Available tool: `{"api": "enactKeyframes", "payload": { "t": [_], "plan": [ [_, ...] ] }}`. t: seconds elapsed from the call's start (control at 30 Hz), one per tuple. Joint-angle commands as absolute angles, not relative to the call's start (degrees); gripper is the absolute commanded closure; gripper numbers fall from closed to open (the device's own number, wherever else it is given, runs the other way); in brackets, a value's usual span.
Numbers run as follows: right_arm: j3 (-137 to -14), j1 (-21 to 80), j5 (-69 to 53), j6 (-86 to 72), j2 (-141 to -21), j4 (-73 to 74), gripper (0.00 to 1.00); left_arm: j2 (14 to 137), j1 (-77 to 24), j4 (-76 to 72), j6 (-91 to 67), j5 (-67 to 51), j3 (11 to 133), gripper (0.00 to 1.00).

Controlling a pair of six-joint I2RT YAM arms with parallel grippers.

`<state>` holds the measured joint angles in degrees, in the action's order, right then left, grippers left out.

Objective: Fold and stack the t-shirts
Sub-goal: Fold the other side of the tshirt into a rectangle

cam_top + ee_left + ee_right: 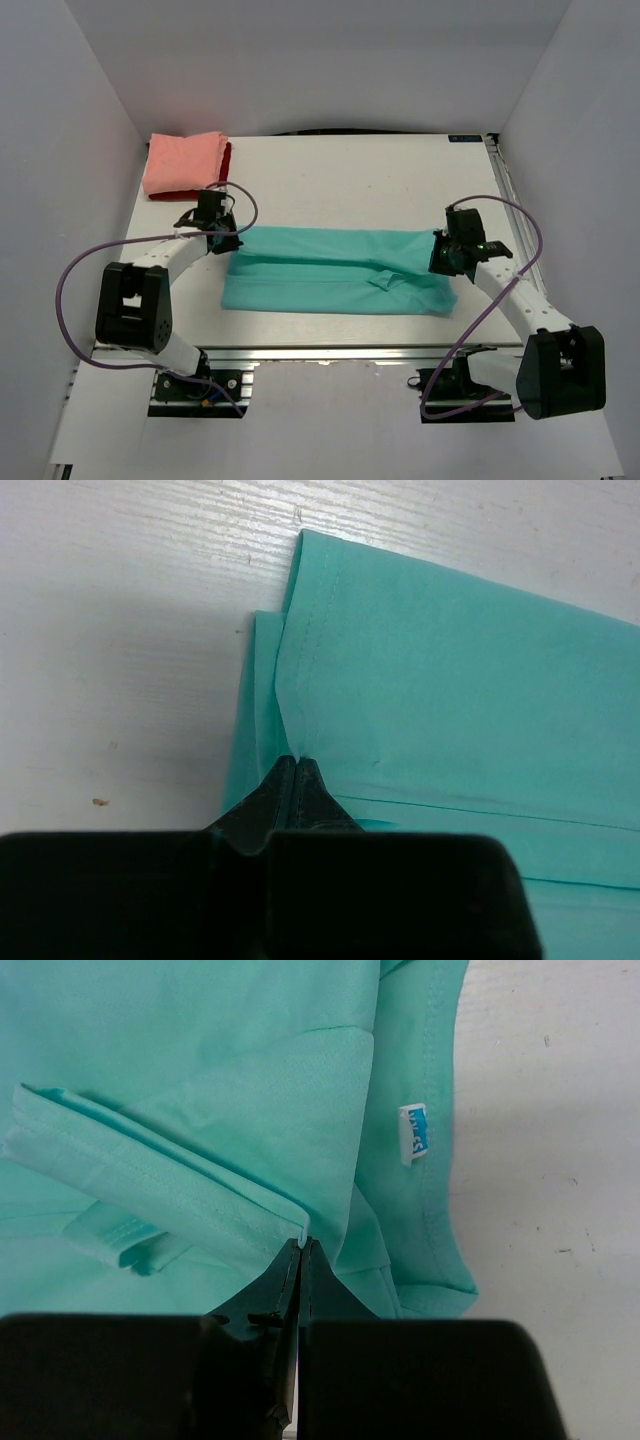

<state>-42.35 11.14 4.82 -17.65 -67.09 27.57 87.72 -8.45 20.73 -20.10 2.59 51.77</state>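
The teal-turquoise t-shirt [335, 272] lies folded into a long band across the middle of the table. My left gripper [224, 241] is shut on the shirt's left hem edge [300, 695], the cloth pinched between the fingertips. My right gripper [447, 255] is shut on a folded edge at the shirt's collar end [250, 1200], near the neck label [415, 1132]. The salmon-pink t-shirt [183, 163] lies folded at the back left on top of the dark red t-shirt [224, 165], of which only an edge shows.
The white table [380, 180] has an edge rail on the right [505, 185]. White walls enclose the back and both sides. Purple cables loop from both arms.
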Motion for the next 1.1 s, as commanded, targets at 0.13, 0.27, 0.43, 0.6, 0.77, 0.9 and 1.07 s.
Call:
{"api": "enactKeyframes", "payload": {
  "t": [0.13, 0.27, 0.43, 0.6, 0.77, 0.9, 1.07],
  "plan": [
    [-41.0, 11.7, 4.8, -18.0, -66.0, 29.1, 1.00, 85.0, -8.9, 21.1, -20.7, 3.6, 50.0, 1.00],
    [-40.8, 11.7, 4.8, -17.8, -65.7, 29.4, 1.00, 84.5, -8.9, 21.3, -20.7, 3.6, 48.9, 1.00],
    [-40.6, 11.7, 5.1, -17.8, -66.1, 30.6, 1.00, 84.4, -8.9, 21.6, -21.3, 4.0, 48.2, 1.00],
    [-40.2, 12.0, 4.0, -18.6, -66.1, 31.3, 1.00, 84.8, -8.9, 22.3, -21.7, 5.6, 48.6, 1.00],
    [-41.3, 12.7, 3.4, -20.7, -66.9, 35.1, 1.00, 85.0, -8.9, 23.0, -23.2, 7.0, 49.4, 0.96],
    [-42.3, 12.9, 6.1, -21.2, -66.8, 36.6, 0.85, 84.6, -8.9, 23.6, -23.9, 7.5, 50.3, 0.82],
    [-43.9, 12.9, 8.1, -21.5, -67.0, 37.4, 0.45, 82.6, -8.9, 24.5, -24.5, 8.6, 51.0, 0.55]
  ]
}}
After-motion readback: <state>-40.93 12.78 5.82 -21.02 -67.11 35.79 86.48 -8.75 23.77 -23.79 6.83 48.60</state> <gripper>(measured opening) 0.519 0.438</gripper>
